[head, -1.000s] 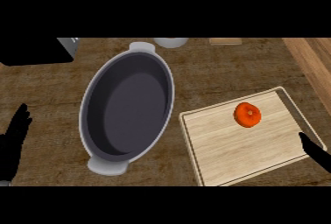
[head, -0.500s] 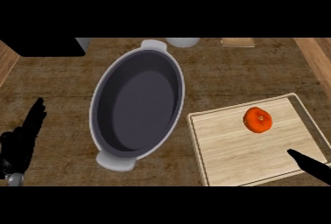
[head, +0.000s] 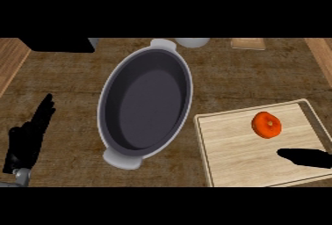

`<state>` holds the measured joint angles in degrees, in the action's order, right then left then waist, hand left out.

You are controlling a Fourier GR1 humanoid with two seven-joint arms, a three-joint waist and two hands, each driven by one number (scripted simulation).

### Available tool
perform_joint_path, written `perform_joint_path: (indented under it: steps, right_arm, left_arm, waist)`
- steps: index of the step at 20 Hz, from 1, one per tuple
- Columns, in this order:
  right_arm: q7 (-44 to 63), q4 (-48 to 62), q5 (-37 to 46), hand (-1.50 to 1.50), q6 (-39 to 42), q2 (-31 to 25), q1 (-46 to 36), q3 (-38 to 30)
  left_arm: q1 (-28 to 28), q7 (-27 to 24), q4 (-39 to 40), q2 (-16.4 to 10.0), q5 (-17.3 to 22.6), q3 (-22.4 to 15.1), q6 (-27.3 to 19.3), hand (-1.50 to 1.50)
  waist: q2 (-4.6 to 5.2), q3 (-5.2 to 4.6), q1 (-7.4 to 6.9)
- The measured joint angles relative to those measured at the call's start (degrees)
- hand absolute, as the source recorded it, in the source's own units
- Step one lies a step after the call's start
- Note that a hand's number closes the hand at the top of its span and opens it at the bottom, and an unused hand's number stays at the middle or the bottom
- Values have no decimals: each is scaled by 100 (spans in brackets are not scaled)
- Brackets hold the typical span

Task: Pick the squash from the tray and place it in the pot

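The orange squash (head: pixel 266 125) lies on the pale wooden tray (head: pixel 233 162), in the tray's far half toward its 1 o'clock corner, untouched and apart from both hands. The tray sits on the dark wood-grain desk (head: pixel 65 74), at about 4 o'clock from the pot (head: pixel 146 103), its near-left edge just beside the pot's rim. The pot is a long oval with a dark inside and pale rim, one handle at 12 o'clock and the other at 7 o'clock, with nothing in it. The right hand (head: pixel 304 157) shows at the view's 4 o'clock edge over the tray, at roughly 5 o'clock from the squash, fingers straight, pointing toward 9 o'clock, holding nothing. The left hand (head: pixel 29 138) rests at the 8 o'clock edge, fingers straight and pressed together, pointing toward 12 o'clock, well apart from the pot.
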<state>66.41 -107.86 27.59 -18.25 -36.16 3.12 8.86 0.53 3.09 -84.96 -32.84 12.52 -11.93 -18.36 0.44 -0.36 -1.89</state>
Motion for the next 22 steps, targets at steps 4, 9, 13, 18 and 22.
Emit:
perform_joint_path:
  steps: [4, 9, 13, 18, 22]
  right_arm:
    - [360, 158, -587, -150, 550, 13, -564, 76]
    - [488, 673, -1149, -150, 972, 51, -1283, 92]
    - [500, 1122, -1366, -150, 1248, 66, -1652, 201]
    - [465, 1805, -1490, -150, 1534, 107, -2071, 267]
    - [481, 2208, -1556, -150, 1690, 207, -2387, 303]
  left_arm:
    - [19, 26, 9, 59, -63, -46, -12, 0]
    - [85, 130, -7, 34, -34, 29, 75, 0]
    - [119, 144, 22, 57, -86, 68, 72, 0]
    - [105, 157, 37, 47, -75, 156, 142, 0]
    - [-3, 129, -23, 29, -97, 216, 181, 0]
  waist:
    - [-4, 8, -36]
    - [-11, 18, -19]
    - [-16, 21, 16]
    - [-21, 25, 34]
    - [-33, 26, 47]
